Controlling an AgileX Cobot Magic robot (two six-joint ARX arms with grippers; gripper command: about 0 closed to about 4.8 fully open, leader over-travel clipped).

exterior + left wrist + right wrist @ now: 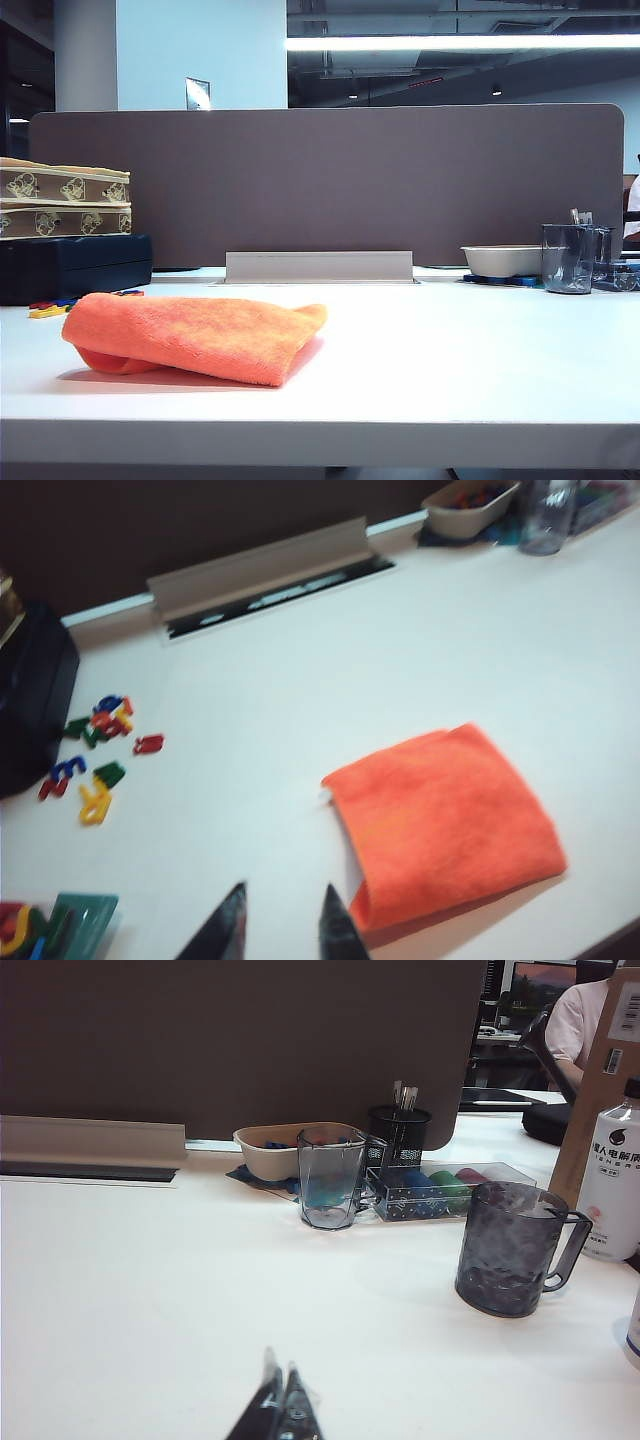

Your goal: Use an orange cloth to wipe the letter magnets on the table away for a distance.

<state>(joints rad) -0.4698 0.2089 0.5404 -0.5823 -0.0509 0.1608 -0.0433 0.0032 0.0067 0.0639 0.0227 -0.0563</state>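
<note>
Left wrist view, item one: we are seeing the left hand hanging above the counter, its two dark fingers parted with nothing between them. It is grasping nothing. The orange cloth is lying folded on the counter just beside it, untouched.

Item two: the letter magnets are sitting in a loose scatter of red, green, blue and yellow pieces near a dark case, well apart from the cloth.

Exterior view, item three: the orange cloth is resting flat near the counter's front edge. A few magnets are showing past its end. Neither arm is appearing in this view.

Right wrist view, item four: the right hand is hovering low over bare counter, fingers pressed together and empty, with two grey mugs and a bowl ahead of it.

Step in hand, as we are judging it: the approach to the cloth, with no wiping begun. The next move is calling for the left hand to come down over the cloth's near edge, pinch through the thick pile, and then drag it across toward the magnets.
</note>
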